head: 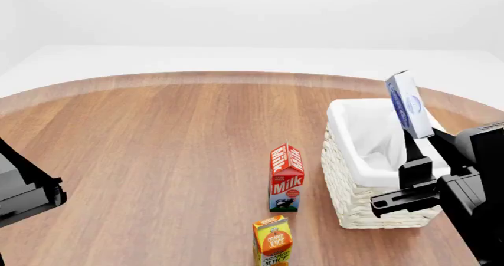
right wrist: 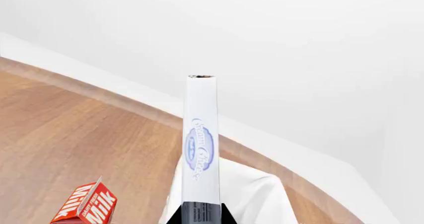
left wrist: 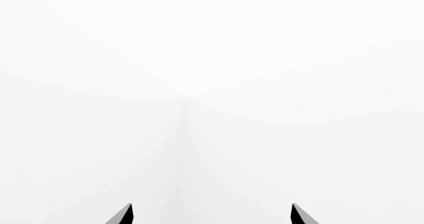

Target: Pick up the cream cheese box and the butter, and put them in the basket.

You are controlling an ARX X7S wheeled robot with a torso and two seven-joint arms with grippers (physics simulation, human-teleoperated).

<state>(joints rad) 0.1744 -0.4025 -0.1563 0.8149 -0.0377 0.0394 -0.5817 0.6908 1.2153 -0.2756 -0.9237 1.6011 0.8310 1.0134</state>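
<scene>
1. The cream cheese box, a small flat white carton with a round blue logo, stands on end, tilted, clamped at its lower end in the right pincer and raised above the basket. In the right wrist view its narrow edge shows blue "Cream Cheese" lettering.
2. The basket, squarish white wicker with white cloth folded over its rim, sits on the worktop directly beneath and just beside the right pincer; nothing shows in the visible part of its lining.
3. The butter is out of sight in every view.
</scene>
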